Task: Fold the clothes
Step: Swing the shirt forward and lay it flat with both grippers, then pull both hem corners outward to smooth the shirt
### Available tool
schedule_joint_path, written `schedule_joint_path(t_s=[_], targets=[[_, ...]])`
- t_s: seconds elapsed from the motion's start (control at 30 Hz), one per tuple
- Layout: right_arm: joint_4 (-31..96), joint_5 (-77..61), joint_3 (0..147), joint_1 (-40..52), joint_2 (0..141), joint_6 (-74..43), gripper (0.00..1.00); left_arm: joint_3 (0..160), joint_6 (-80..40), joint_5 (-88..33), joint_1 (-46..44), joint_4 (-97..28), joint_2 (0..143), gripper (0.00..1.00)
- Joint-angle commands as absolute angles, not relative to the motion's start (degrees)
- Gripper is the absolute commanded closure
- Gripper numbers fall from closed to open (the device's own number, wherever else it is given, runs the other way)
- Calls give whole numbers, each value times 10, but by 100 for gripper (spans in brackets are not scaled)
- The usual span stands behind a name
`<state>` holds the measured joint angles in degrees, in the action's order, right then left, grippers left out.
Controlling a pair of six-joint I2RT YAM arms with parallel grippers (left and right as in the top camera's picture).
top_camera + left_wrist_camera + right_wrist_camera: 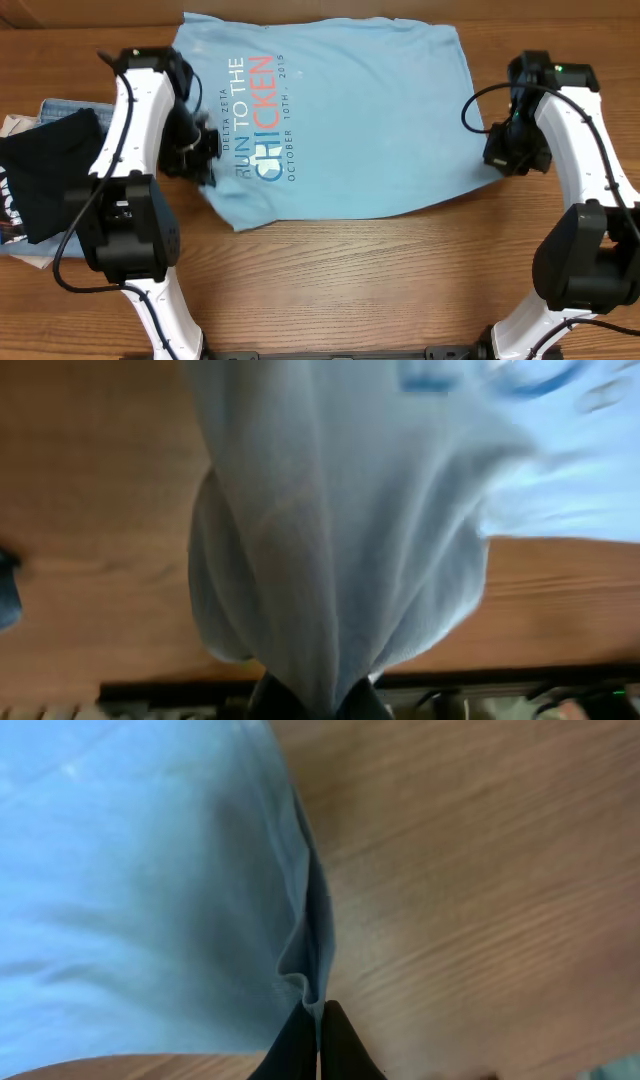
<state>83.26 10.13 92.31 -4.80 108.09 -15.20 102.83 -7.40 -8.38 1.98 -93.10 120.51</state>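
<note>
1. The left pincer [203,150] is squeezed tight on a bunch of the shirt [370,120], at its left edge.
2. The right pincer [503,158] is squeezed tight on the shirt's right edge.
3. The shirt lies spread on the table [350,290] between them, reaching the far side.
4. A black top [50,170] and jeans [65,103] sit at the left.

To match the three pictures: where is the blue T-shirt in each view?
Overhead: blue T-shirt spread across the upper centre.
Left wrist: bunched cloth filling the centre, top to bottom.
Right wrist: cloth fills the left half; its edge runs to bottom centre.
Shared landmark: the wooden table, in every view.
</note>
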Motion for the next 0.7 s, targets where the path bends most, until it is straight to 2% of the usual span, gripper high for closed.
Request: schedule_joint_path(t_s=[0.0, 0.3, 0.67], targets=[[841, 134, 905, -50, 1074, -183, 96, 965, -93, -37, 23, -919, 1167, 96], [851, 135, 863, -64, 1053, -217, 96, 775, -163, 19, 27, -824, 1002, 96], [806, 83, 720, -93, 908, -226, 96, 679, -195, 17, 45, -786, 842, 96]])
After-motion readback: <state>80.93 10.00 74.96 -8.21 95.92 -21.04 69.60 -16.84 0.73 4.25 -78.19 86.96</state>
